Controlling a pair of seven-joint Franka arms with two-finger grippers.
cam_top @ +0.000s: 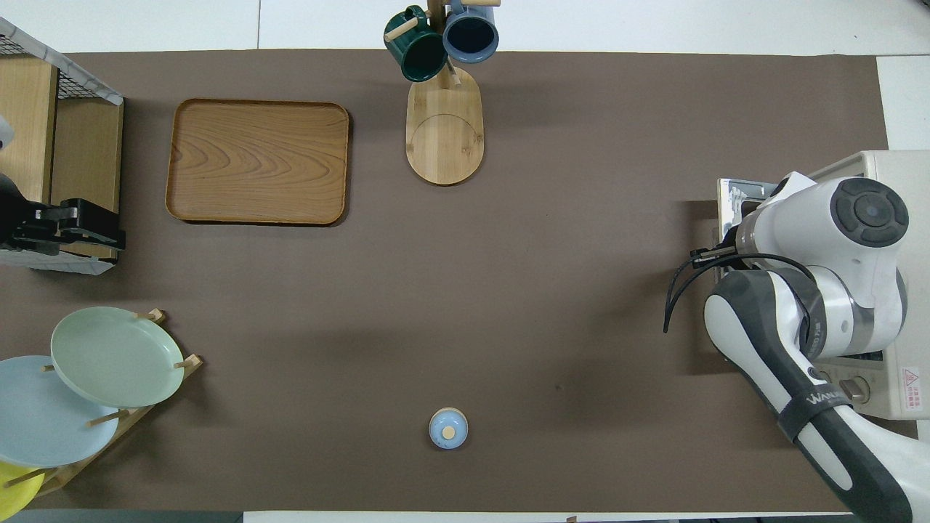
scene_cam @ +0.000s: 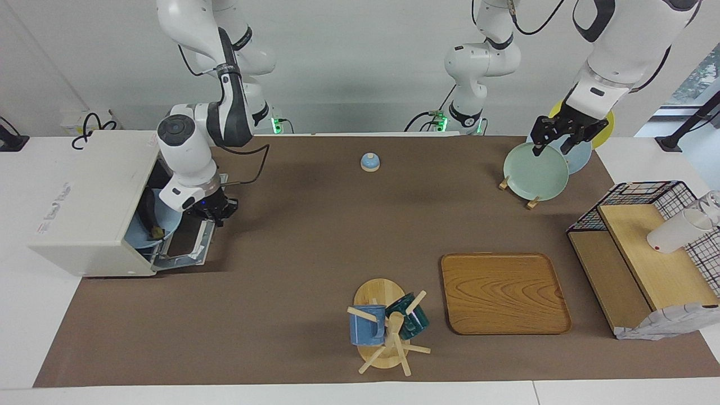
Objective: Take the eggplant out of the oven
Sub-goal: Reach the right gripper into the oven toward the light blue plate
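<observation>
The off-white oven (scene_cam: 90, 197) stands at the right arm's end of the table, and its top shows in the overhead view (cam_top: 897, 181). Its door (scene_cam: 188, 244) hangs low, almost fully open. My right gripper (scene_cam: 212, 215) is shut on the handle at the door's free edge. Inside, the dark eggplant (scene_cam: 147, 216) lies on a light blue plate (scene_cam: 136, 237), its brownish stem tip toward the opening. The overhead view hides the eggplant and most of the right gripper under the arm. My left gripper (scene_cam: 556, 143) waits open and empty over the plate rack; it also shows in the overhead view (cam_top: 102, 231).
A rack holds a green plate (scene_cam: 534, 171), a blue one and a yellow one. A small blue bell (scene_cam: 369, 162) sits near the robots. A wooden tray (scene_cam: 504, 292), a mug tree (scene_cam: 388, 329) and a wire shelf (scene_cam: 641, 259) stand farther out.
</observation>
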